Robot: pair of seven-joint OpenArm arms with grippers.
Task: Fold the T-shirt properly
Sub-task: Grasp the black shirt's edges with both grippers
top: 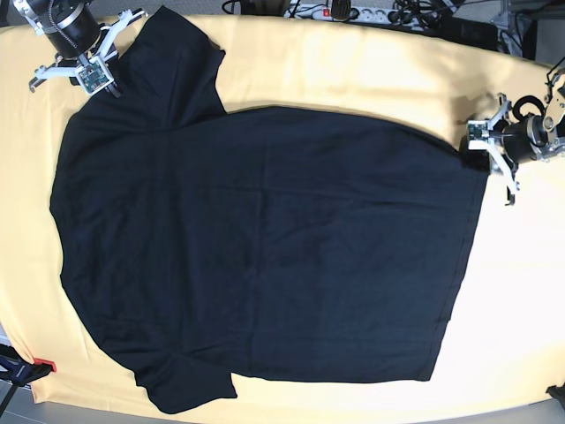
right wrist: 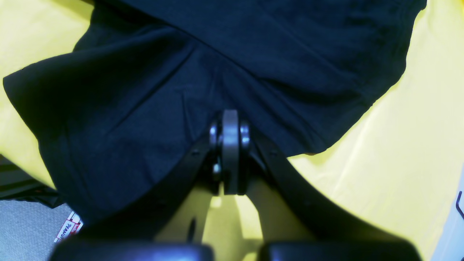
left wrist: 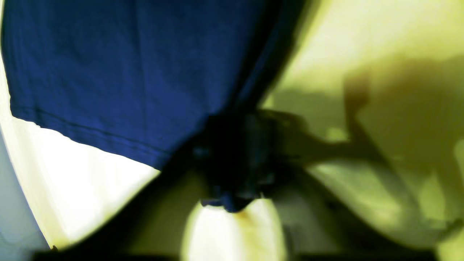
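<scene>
Base view: T-shirt flat on yellow table; left gripper pinching hem corner, right gripper empty above shirt near sleeve.

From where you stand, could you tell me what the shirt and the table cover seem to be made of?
Shirt: soft matte knit, probably cotton jersey; it drapes in loose folds and shows a stitched hem in the left wrist view.
Table cover: smooth yellow sheet, dull finish, likely cloth or vinyl; too plain to tell.
</scene>
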